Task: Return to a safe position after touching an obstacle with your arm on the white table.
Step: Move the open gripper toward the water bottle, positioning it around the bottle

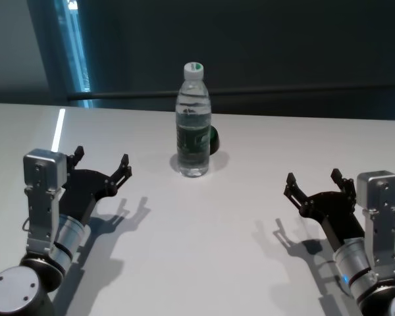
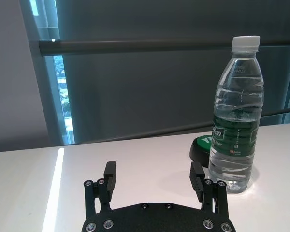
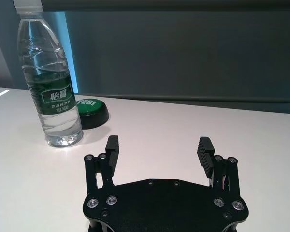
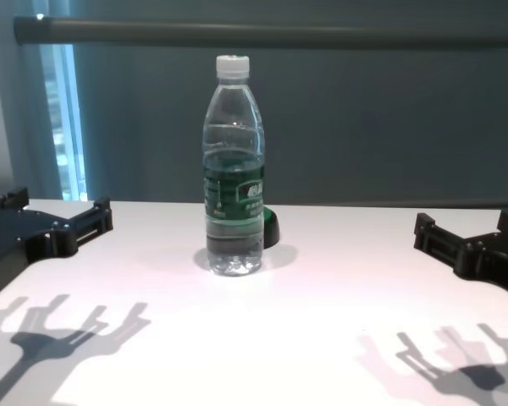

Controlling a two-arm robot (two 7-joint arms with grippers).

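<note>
While the bottle (image 1: 193, 122) stands upright, it half-hides a green dome (image 1: 213, 139).

Green dome-shaped button (image 3: 91, 112): low, black-based — white lettering on top
Dark horizontal rail (image 4: 271, 34): across the background — before dark wall panels

Clear bottle (image 1: 193, 122) — white cap, green label — on white table (image 1: 210, 250).

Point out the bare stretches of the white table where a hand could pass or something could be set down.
Free: white table between left gripper and right gripper, nearer than the water bottle; also both far corners. Crowded: around the bottle, with the green dome close behind it.
</note>
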